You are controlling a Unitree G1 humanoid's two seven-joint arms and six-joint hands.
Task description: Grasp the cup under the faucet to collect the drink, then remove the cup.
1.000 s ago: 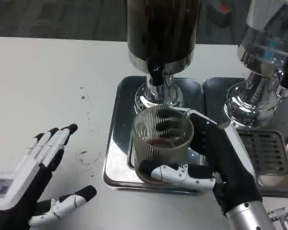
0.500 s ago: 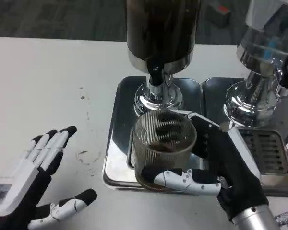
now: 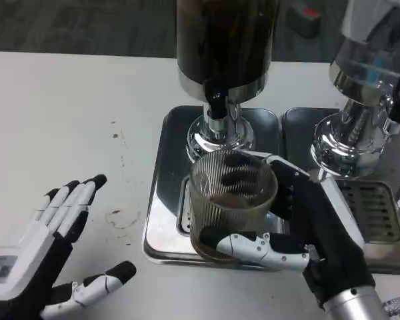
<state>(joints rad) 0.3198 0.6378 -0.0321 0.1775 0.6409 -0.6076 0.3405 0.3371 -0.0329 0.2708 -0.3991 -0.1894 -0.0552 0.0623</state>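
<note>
A clear ribbed cup (image 3: 231, 203) with a little dark drink at its bottom stands over the front of the steel drip tray (image 3: 165, 167), just in front of and below the black faucet (image 3: 215, 104) of the dark dispenser (image 3: 225, 40). My right hand (image 3: 307, 227) grips the cup, thumb across its lower front and fingers around its right and back side. My left hand (image 3: 43, 253) is held open above the white table at the lower left, well apart from the tray, fingers spread and holding nothing.
A second chrome dispenser (image 3: 363, 100) stands on its own tray with a slotted grille (image 3: 370, 210) at the right, close to my right forearm. Small dark stains (image 3: 117, 217) mark the white table between my left hand and the tray.
My right hand has drawn the cup slightly toward me and to the right, away from the faucet. My left hand has stayed where it was.
</note>
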